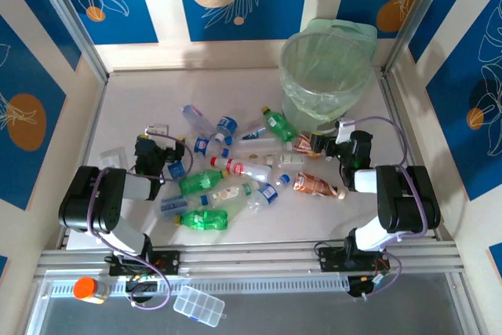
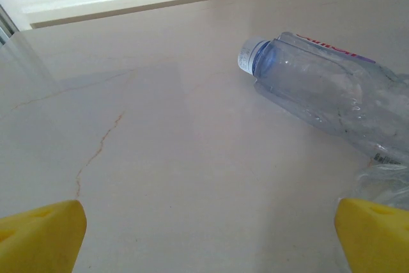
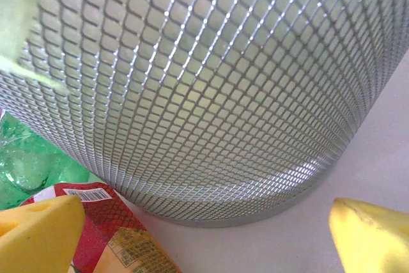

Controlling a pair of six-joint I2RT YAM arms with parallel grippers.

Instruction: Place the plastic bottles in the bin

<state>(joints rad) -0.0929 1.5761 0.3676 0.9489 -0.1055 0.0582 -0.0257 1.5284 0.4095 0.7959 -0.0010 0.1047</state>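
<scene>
Pick phase. Both claws released, nothing held. Left claw (image 1: 157, 153) low over the bench (image 1: 141, 92), with a clear bottle (image 2: 326, 94) ahead to its right. Right claw (image 1: 328, 144) sits at the bin (image 1: 314, 107) base. Plastic bottles (image 1: 227, 174) lie scattered mid-bench. Next, I'd guess: lower the right claw on the red-labelled bottle (image 3: 108, 222), clench, lift over the rim.

Both arms are chunky black joint housings joined by short white links. On the left arm (image 1: 92, 200) a thin purple cable (image 1: 96, 213) loops from the small black base (image 1: 145, 260) along the body. The right arm (image 1: 404, 198) has the same purple lead curving over its wrist end. The left fingers (image 2: 39, 234) are bright yellow with rounded tips, and the right fingers (image 3: 38, 228) match them.
</scene>
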